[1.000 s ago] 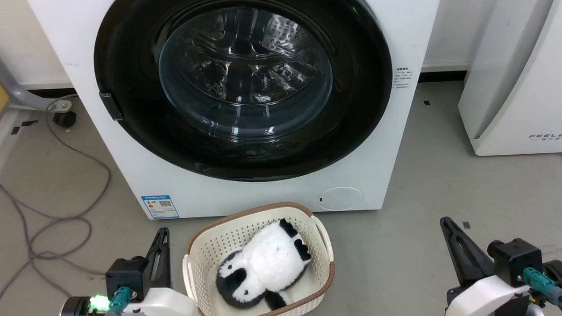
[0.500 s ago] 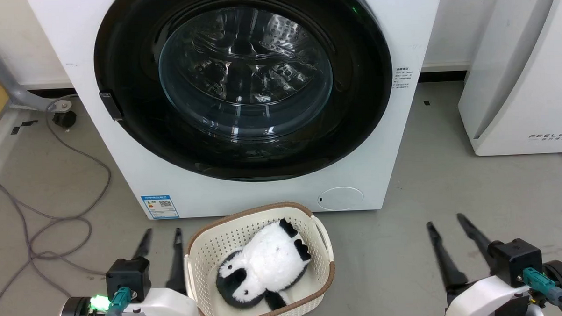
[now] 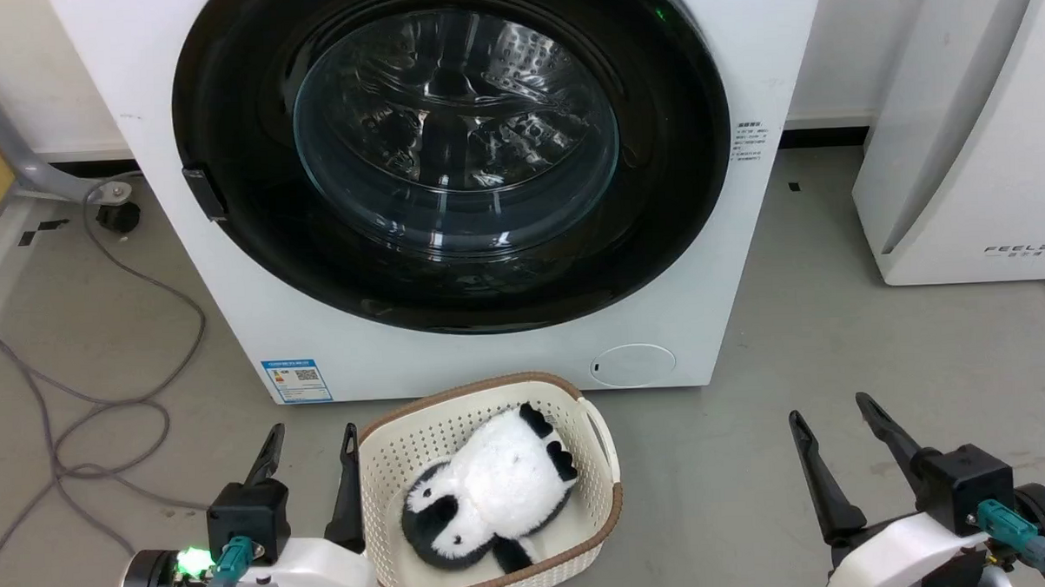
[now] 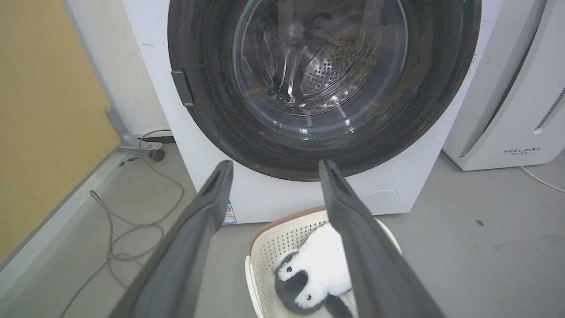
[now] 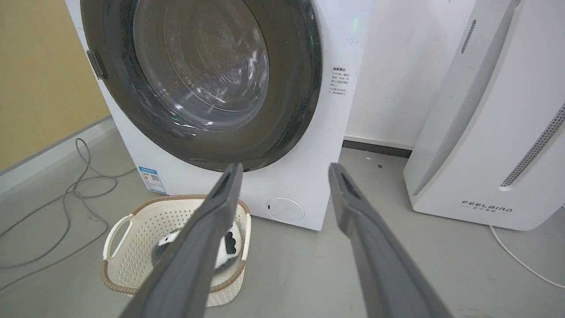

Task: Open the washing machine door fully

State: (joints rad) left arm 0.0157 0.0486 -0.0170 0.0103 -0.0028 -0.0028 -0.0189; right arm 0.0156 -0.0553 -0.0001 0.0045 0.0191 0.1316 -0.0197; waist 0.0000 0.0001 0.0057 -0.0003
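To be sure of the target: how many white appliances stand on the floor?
2. The washing machine stands in the middle, behind the basket; the other white appliance stands to its right, cut off by the picture's edge.

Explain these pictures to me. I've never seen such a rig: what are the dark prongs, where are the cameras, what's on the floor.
It is a wheeled robot with two arms. One picture comes from its head camera, looking down; the other two from cameras on its wrists, looking along the prongs. Those prongs are its left pincer and right pincer, both open, holding nothing. Ahead stands the washing machine, its round black door closed. On the floor sits a basket with a plush penguin inside.
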